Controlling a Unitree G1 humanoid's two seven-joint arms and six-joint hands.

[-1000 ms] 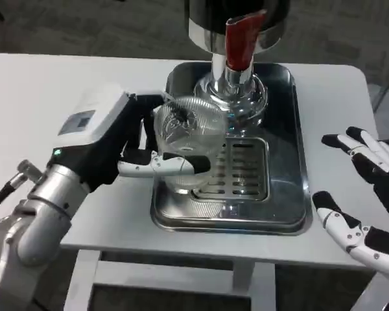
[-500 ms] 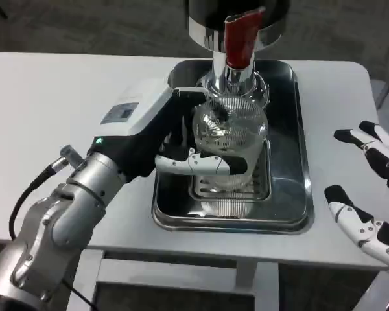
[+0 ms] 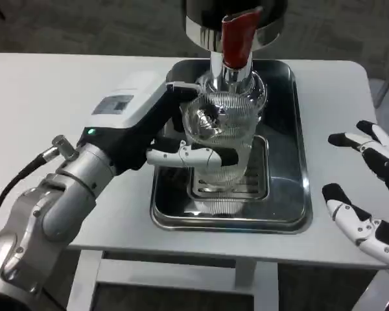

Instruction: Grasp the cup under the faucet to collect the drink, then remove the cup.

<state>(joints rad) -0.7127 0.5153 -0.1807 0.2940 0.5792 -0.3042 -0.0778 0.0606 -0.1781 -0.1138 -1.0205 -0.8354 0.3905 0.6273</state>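
A clear ribbed plastic cup point(image 3: 220, 133) stands upright over the drain grate point(image 3: 230, 184) of the steel drip tray point(image 3: 292, 194), just in front of and below the chrome faucet point(image 3: 230, 78) with its red lever point(image 3: 236, 35). My left hand point(image 3: 162, 136) grips the cup from its left side, fingers wrapped across its front. My right hand point(image 3: 369, 188) hovers open at the table's right edge, fingers spread, well apart from the tray.
The black and chrome dispenser body point(image 3: 236, 16) rises behind the tray at the top. White table point(image 3: 52, 97) surface lies bare to the left and to the right of the tray. The table's front edge runs just below the tray.
My left hand carried the cup from the tray's left part rightward and back to under the faucet, then eased slightly left. The right hand shifted a little.
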